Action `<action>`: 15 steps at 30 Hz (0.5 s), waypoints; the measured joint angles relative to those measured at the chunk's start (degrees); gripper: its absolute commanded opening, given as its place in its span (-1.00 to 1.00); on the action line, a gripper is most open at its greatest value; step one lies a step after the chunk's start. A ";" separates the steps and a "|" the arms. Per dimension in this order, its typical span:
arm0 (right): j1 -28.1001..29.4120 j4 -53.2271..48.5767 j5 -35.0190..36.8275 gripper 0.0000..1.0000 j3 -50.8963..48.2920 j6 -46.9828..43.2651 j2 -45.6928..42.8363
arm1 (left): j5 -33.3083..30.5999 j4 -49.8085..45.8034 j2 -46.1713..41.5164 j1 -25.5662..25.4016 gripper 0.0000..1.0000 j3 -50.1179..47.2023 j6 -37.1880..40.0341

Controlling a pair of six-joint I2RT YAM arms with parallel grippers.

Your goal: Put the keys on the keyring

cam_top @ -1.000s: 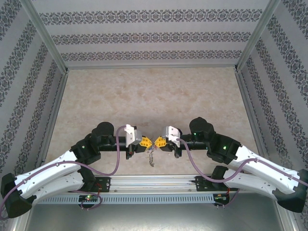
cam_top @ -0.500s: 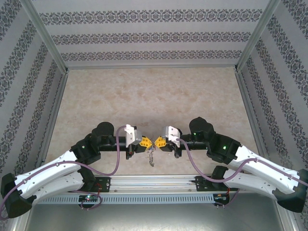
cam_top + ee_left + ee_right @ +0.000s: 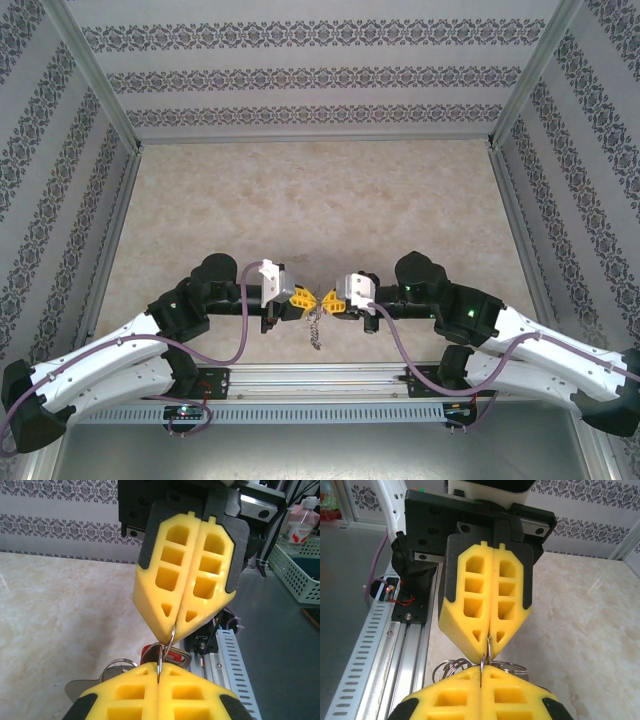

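My left gripper (image 3: 311,297) and right gripper (image 3: 329,298) meet tip to tip above the table's near edge, both shut. In the left wrist view my left gripper (image 3: 159,674) pinches a thin metal ring (image 3: 161,659) edge-on. The right gripper's yellow fingers (image 3: 192,580) pinch a second ring (image 3: 171,639) that crosses the first. The right wrist view has the same crossing, with my right gripper (image 3: 482,670) below and the left fingers (image 3: 485,595) above. Which ring is the keyring I cannot tell. A bunch of keys (image 3: 316,328) hangs under the tips, with a red part (image 3: 148,652) and more rings (image 3: 449,668).
The aluminium rail (image 3: 320,378) with the arm bases runs just in front of the hanging bunch. A slotted cable duct (image 3: 235,675) lies beside it. Patterned walls (image 3: 320,75) and metal posts (image 3: 100,75) enclose the marble tabletop (image 3: 320,200).
The right wrist has swung a little toward the near edge and its forearm has dropped. Both grippers stay shut and tip to tip; the left arm has barely moved.
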 measured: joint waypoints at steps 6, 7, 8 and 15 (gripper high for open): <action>3.37 0.22 5.09 -1.00 -1.11 -3.82 -1.01 | 1.07 -0.15 0.68 0.00 -1.00 0.00 -0.87; 3.98 0.26 6.05 -1.00 -1.42 -4.37 -1.22 | 1.25 -0.17 0.74 0.00 -1.00 0.00 -1.07; 4.57 0.42 6.99 -1.00 -1.73 -4.96 -1.38 | 1.33 -0.15 0.76 0.00 -1.00 0.02 -1.29; 8.13 1.55 13.42 -1.00 -2.75 -8.41 -2.14 | 1.42 -0.13 0.74 0.00 -1.00 0.59 -2.38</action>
